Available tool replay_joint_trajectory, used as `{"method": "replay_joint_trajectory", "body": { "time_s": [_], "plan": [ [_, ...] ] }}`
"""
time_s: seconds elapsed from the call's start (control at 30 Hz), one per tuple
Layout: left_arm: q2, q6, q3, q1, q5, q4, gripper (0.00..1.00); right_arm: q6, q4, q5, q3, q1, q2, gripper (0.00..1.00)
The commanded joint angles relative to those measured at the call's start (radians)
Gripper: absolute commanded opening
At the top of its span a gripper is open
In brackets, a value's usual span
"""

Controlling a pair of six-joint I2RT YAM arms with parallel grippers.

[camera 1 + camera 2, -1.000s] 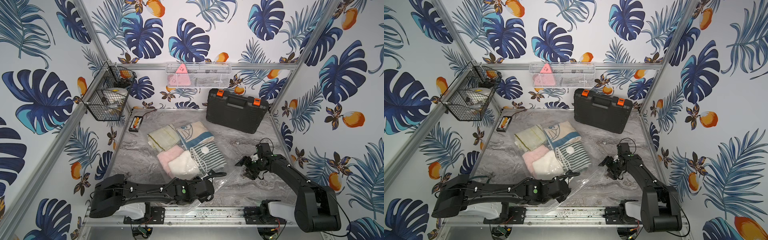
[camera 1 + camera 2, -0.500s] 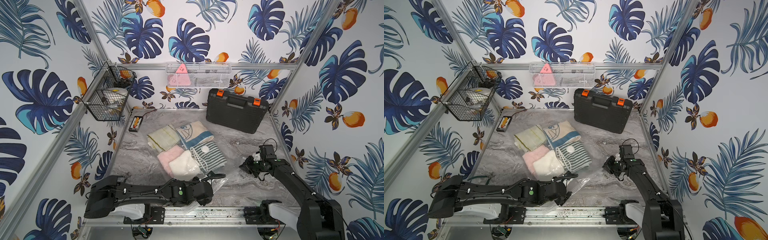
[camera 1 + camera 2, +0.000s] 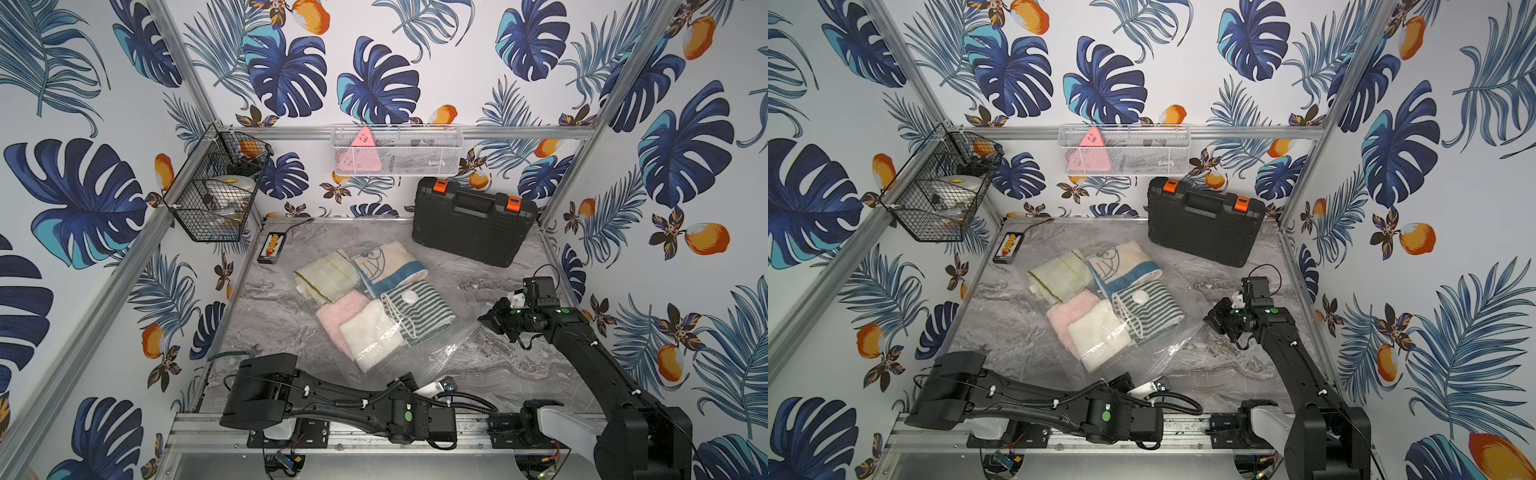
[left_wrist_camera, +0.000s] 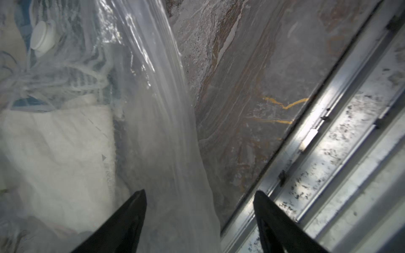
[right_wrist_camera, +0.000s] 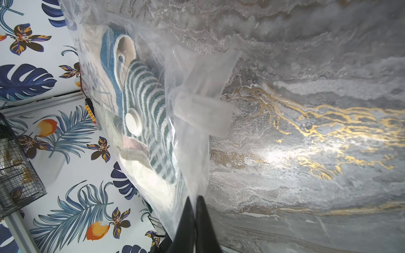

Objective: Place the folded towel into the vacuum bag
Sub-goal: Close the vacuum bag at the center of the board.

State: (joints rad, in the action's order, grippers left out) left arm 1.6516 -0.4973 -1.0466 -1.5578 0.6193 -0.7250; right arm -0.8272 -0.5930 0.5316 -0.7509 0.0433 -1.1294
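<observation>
The vacuum bag [image 3: 432, 349] lies clear and crinkled on the marble table [image 3: 519, 370], its white valve cap [image 3: 409, 296] on top. Several folded towels lie inside it; a white towel [image 3: 370, 332] is nearest the front end, next to a striped one [image 3: 419, 311]. My right gripper [image 3: 484, 322] [image 5: 194, 198] is shut on the bag's thin right edge. By the front rail my left gripper [image 3: 411, 380] [image 4: 199, 192] is open, and the bag's plastic edge [image 4: 171, 153] runs loose between its fingers. In the right wrist view a translucent zip clip [image 5: 203, 111] sits on the bag's edge.
A black tool case [image 3: 471, 226] stands at the back right. A wire basket [image 3: 216, 195] hangs on the left wall and a white mesh shelf [image 3: 397, 149] on the back wall. A small black box [image 3: 272, 247] lies back left. The metal rail [image 3: 332, 432] runs along the front.
My right gripper has shut on the bag's right edge. My left gripper has opened wider and drawn back toward the front rail, off the bag.
</observation>
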Motion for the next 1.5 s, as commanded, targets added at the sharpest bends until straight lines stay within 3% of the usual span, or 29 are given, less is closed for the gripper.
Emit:
{"method": "replay_joint_trajectory", "body": {
  "time_s": [0.0,0.07,0.17,0.2,0.33,0.5,0.63,0.97,1.1,1.27,1.47],
  "plan": [
    [0.039,-0.079,-0.020,-0.001,0.205,-0.177,0.70,-0.025,0.009,0.028,-0.040,0.000,-0.013,0.00],
    [0.014,-0.075,-0.011,0.006,0.256,-0.193,0.53,-0.040,0.016,0.041,-0.084,-0.001,-0.028,0.00],
    [-0.132,0.017,-0.017,0.040,0.285,-0.182,0.04,-0.062,0.025,0.071,-0.188,0.000,-0.062,0.00],
    [-0.201,0.065,-0.034,0.059,0.289,-0.176,0.00,-0.062,0.017,0.082,-0.237,0.000,-0.079,0.00],
    [-0.420,0.282,-0.168,0.230,0.161,-0.165,0.00,-0.053,-0.042,0.112,-0.471,-0.001,-0.121,0.00],
    [-0.477,0.376,-0.349,0.329,0.055,-0.258,0.00,-0.049,-0.101,0.108,-0.612,-0.001,-0.106,0.00],
    [-0.488,0.312,-0.257,0.334,-0.105,-0.202,0.00,-0.039,-0.110,0.097,-0.514,0.000,-0.061,0.00],
    [-0.511,0.178,-0.029,0.375,-0.261,-0.072,0.00,0.034,-0.139,0.028,-0.327,-0.002,-0.026,0.00],
    [-0.486,0.117,0.052,0.455,-0.288,-0.040,0.00,0.082,-0.180,-0.013,-0.297,-0.002,-0.014,0.00],
    [-0.500,0.059,0.077,0.568,-0.247,-0.106,0.00,0.055,-0.160,0.026,-0.169,0.023,0.047,0.00],
    [-0.500,0.106,0.058,0.721,-0.264,-0.169,0.00,-0.055,-0.098,-0.050,-0.120,0.212,0.071,0.00]
  ]
}}
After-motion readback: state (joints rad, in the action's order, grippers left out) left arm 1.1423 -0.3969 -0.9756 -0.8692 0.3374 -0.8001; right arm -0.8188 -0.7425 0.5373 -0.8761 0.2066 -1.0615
